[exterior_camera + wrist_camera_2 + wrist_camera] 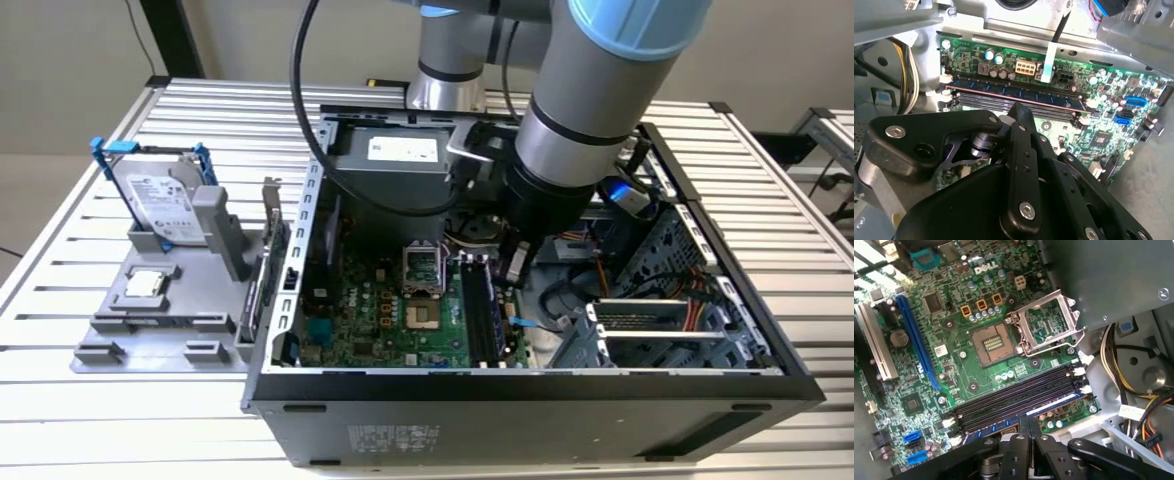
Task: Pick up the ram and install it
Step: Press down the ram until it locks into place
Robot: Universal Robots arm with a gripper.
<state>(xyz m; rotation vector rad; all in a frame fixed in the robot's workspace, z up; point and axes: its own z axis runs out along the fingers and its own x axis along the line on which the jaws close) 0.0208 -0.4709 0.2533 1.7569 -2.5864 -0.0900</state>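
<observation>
Black metal walls of an open computer case box in the work, and the arm reaches down between them so that the pincer hangs just over the memory slots on the green motherboard. In the second wrist view the ram, a long blue-green stick with dark chips, stands on edge in the slot row directly ahead of the pincer's tip, apparently seated or nearly so, with the white end clips beside its ends. The pincer's black fingers look drawn together into a narrow blade above the stick's top edge, and whether they touch or grip it cannot be told; that pose would suit pressing a stick down into its slot, though this is a judgement. In the first wrist view the empty black slots lie just beyond the pincer, and further off sits the open processor socket with its raised metal frame. Close to one side of the pincer run bundles of yellow and orange cables and the drive cage, leaving little room to swing. Well away from the pincer, outside the case on the slatted tabletop, a grey stand carries a silver hard drive in a blue frame and a small square processor chip.
</observation>
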